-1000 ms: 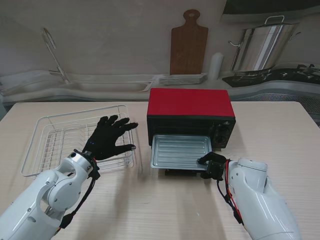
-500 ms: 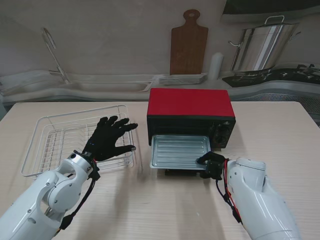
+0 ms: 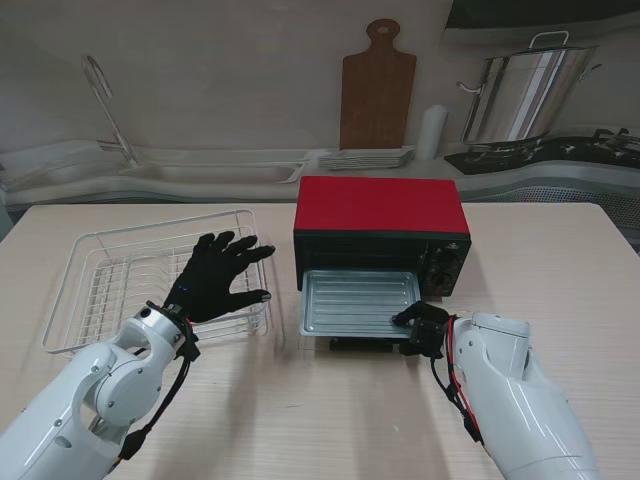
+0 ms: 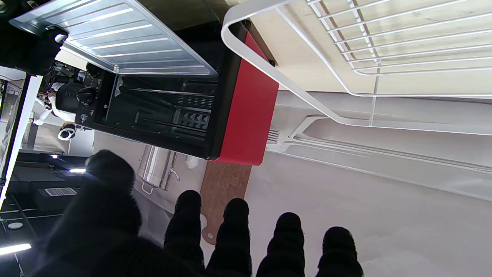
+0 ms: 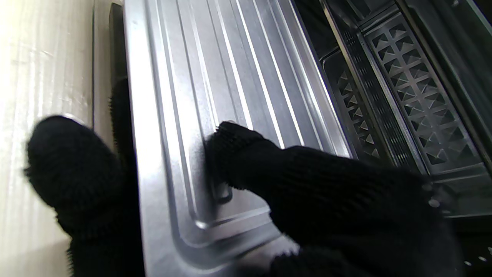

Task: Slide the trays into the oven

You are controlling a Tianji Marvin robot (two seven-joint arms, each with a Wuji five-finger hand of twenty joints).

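Over the right end of the white wire dish rack [image 3: 150, 280], near the left edge of the table [image 3: 300, 420], the left hand [image 3: 220, 275] hovers just where it was a second ago, gloved fingers fanned apart and holding nothing. Its wrist view looks past the rack's rim toward the open front of the red oven [image 3: 380, 225], so it plays no part in the work for now.

The change is in the middle. The ridged metal tray [image 3: 358, 302] is held at the oven's mouth, its far edge still just outside, and it sits a shade closer than a second ago. The slide has yet to begin and has all of its travel left.

At the tray's near right corner the right hand [image 3: 423, 328] is clamped on the rim: the wrist view shows the thumb [image 5: 238, 154] pressed onto the ribbed floor and the fingers [image 5: 73, 181] curled beneath the lip. The hand has crept forward with the tray. I judge a steady, level push is needed, since a grip at one corner could skew the tray against the oven's side rails.
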